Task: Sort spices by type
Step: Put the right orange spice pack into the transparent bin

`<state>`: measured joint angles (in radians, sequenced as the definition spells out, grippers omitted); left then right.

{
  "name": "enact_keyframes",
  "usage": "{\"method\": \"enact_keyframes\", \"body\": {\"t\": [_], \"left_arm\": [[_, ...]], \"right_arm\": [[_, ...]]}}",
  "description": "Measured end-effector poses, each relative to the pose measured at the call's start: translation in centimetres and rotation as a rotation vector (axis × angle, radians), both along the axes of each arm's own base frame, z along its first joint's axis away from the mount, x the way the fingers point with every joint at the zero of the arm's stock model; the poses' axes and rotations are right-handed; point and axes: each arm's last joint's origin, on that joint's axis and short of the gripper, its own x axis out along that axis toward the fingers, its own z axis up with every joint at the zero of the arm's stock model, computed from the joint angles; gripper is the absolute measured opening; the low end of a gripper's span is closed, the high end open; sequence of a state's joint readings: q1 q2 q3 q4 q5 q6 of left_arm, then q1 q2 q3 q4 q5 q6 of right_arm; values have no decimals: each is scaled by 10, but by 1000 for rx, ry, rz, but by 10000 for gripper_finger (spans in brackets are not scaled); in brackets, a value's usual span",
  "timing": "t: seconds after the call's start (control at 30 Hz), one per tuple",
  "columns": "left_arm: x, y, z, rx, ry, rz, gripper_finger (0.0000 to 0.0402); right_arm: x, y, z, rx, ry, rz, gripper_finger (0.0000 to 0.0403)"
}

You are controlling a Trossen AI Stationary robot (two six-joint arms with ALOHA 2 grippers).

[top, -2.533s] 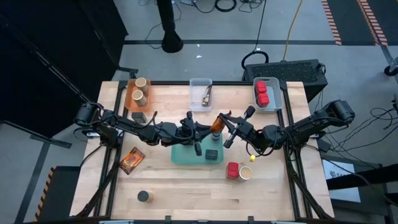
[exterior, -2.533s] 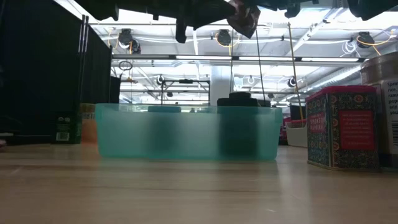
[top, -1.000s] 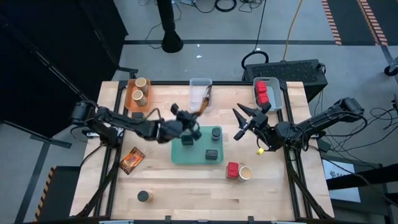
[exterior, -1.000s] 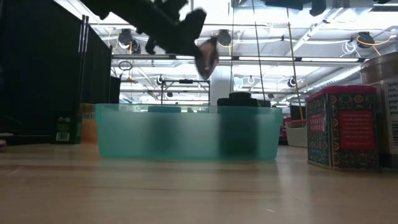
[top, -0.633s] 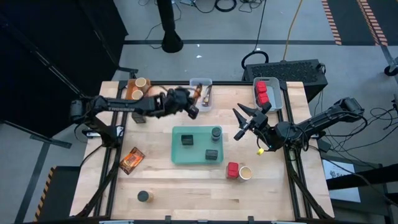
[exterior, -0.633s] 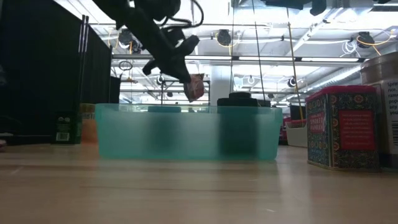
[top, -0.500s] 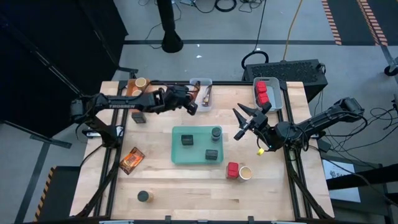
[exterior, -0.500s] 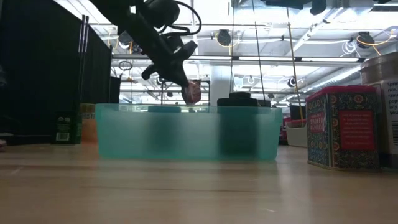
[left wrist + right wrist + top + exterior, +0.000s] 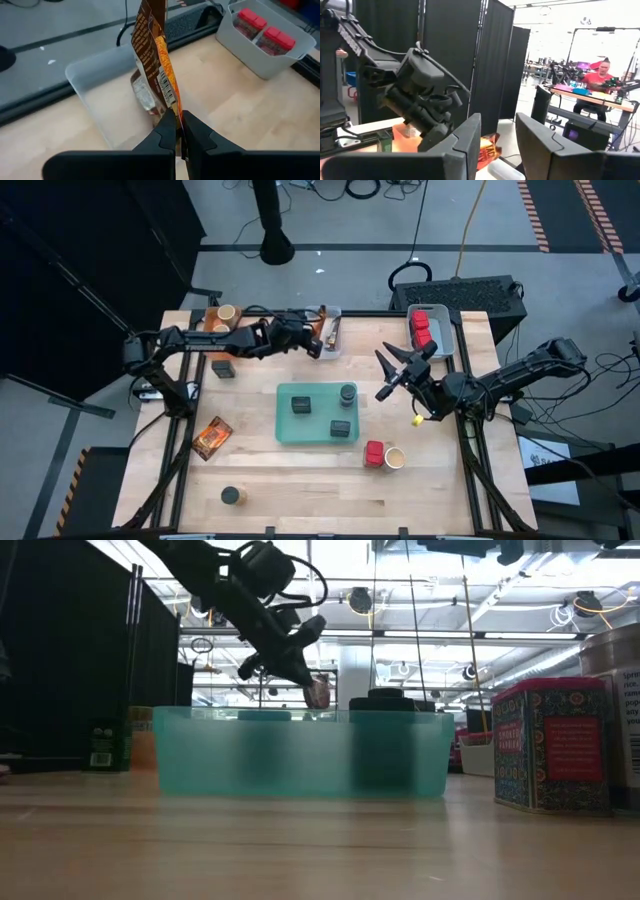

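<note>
So the left gripper (image 9: pixel 179 131) is pinched tight on an orange-red printed packet (image 9: pixel 156 60), dangling it right over the clear bin (image 9: pixel 102 97) at the back of the table, where another packet (image 9: pixel 142 92) already lies. Looks like the drop-off step for the packets. Next move probably calls for lowering a bit and letting go so it lands inside, not on the rim. The right gripper (image 9: pixel 392 372) hovers mid-table beside the teal tray (image 9: pixel 284 430), fingers spread and empty. One more packet (image 9: pixel 212 437) sits on the table near the left edge.
</note>
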<state>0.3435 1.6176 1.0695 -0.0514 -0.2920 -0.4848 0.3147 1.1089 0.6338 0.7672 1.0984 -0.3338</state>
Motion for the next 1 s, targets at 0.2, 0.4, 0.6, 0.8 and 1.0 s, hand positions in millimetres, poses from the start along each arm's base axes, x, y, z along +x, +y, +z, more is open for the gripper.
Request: {"method": "enact_keyframes", "body": {"t": [0.2,0.4,0.6,0.8,1.0], "left_arm": [[0,3,-8,-42,25,11,13],[4,6,-25,-87,69,-16,13],[5,12,-26,-59,58,17,13],[4,18,-24,-48,33,12,14],[6,20,-20,-27,-12,11,21]], "right_arm": [[1,-3,0,-1,-4,-13,107],[1,-3,0,-2,-4,-11,107],[1,-3,0,-11,6,-13,107],[1,-4,0,-17,13,-20,107],[1,-5,0,-17,13,-21,107]]}}
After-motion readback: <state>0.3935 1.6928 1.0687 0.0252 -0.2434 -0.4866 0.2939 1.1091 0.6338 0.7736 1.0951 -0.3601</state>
